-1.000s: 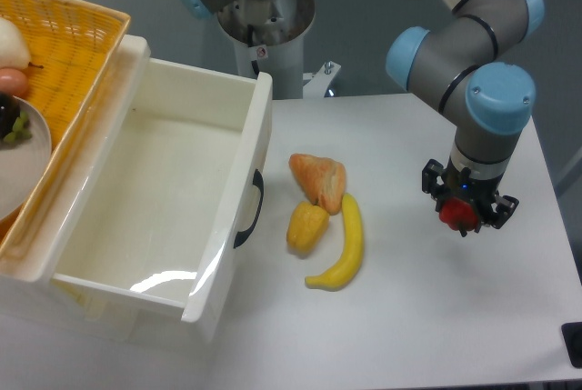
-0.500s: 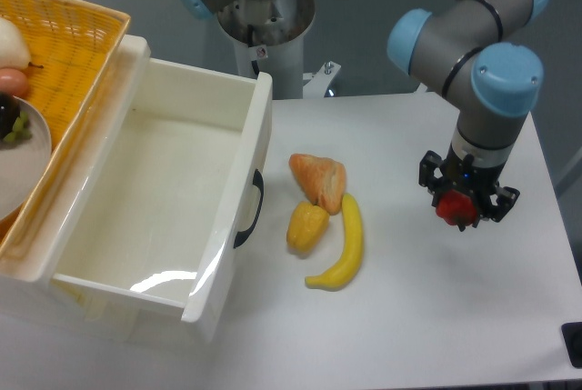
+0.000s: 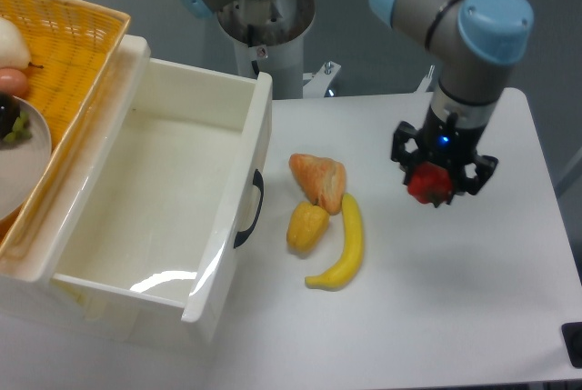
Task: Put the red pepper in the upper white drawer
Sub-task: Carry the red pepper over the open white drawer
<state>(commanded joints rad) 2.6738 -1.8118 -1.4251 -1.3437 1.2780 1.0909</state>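
My gripper (image 3: 433, 183) is shut on the red pepper (image 3: 429, 186) and holds it in the air above the right part of the table. The pepper shows as a glossy red lump between the black fingers. The upper white drawer (image 3: 259, 126) stands pulled open at the left, its black curved handle (image 3: 252, 209) facing right, and its inside is bare. The gripper is well to the right of the drawer, beyond the loose food items.
An orange croissant-like piece (image 3: 319, 179), a yellow pepper (image 3: 306, 226) and a banana (image 3: 345, 246) lie between the drawer and the gripper. A yellow wicker basket (image 3: 68, 40) with a plate and fruit sits at the far left. The robot base (image 3: 265, 17) stands behind the table.
The gripper has risen and moved left toward the drawer, carrying the red pepper with it. Nothing else has moved.
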